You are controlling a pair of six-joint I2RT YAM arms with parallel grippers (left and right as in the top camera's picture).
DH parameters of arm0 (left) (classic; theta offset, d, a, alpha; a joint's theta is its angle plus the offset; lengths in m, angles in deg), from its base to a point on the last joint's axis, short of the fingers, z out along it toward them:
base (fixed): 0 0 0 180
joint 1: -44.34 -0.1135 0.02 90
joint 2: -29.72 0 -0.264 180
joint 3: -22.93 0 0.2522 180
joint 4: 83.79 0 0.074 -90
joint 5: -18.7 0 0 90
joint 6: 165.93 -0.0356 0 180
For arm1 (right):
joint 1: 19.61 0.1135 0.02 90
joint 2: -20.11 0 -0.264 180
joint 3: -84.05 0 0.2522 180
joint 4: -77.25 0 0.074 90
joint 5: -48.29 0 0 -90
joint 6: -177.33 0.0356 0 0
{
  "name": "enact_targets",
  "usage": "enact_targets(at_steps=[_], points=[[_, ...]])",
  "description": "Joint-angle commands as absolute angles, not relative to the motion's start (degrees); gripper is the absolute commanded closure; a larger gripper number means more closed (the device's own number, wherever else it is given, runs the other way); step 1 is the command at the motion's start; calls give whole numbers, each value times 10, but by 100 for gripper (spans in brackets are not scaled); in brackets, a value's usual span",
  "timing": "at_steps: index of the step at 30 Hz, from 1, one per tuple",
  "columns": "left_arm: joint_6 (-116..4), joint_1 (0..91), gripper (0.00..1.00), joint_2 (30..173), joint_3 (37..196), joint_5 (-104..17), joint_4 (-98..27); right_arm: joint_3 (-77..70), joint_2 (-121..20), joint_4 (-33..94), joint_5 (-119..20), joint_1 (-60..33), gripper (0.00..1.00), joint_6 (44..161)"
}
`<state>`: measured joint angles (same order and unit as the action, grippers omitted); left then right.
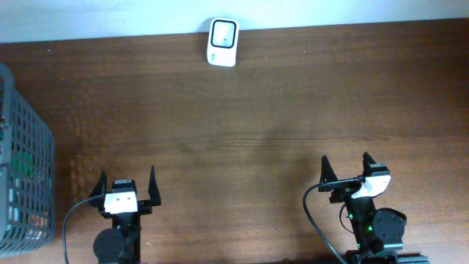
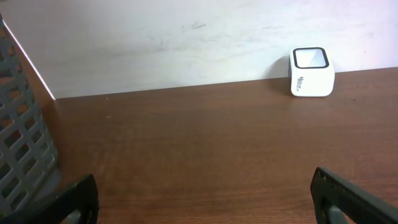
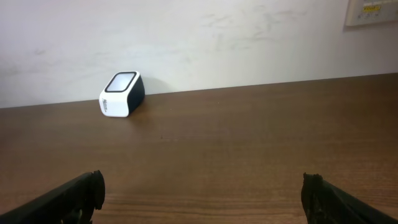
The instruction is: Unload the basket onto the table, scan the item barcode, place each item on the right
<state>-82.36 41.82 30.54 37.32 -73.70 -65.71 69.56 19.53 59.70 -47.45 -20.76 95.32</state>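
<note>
A white barcode scanner (image 1: pixel 222 42) with a dark window stands at the table's far edge against the wall; it also shows in the left wrist view (image 2: pixel 311 71) and the right wrist view (image 3: pixel 122 93). The item itself is not plainly in view; only something green (image 1: pixel 26 163) shows through the basket's mesh. My left gripper (image 1: pixel 128 174) (image 2: pixel 203 186) rests open near the front left, nothing between its fingers. At the front right, my right gripper (image 1: pixel 346 159) (image 3: pixel 203 186) is also open and empty. Both point toward the wall, far from the scanner.
A grey mesh basket (image 1: pixel 22 169) (image 2: pixel 22 137) stands at the table's left edge, just left of the left arm. A white wall runs behind the brown wooden table (image 1: pixel 249 125). A wall plate (image 3: pixel 371 11) sits high at the right.
</note>
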Motion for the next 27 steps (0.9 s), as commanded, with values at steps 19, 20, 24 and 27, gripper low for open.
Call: enact_targets(at_steps=[19, 20, 24, 27], points=[[-829, 421, 1, 302, 382, -721, -664, 700, 197, 596, -482, -211, 2, 958], [-829, 421, 1, 309, 395, -721, -658, 700, 197, 596, -482, -211, 2, 958], [-829, 421, 1, 380, 464, -715, -635, 700, 197, 596, -482, -211, 1, 958], [-829, 421, 1, 466, 546, -705, -630, 700, 197, 596, -482, -211, 2, 958]])
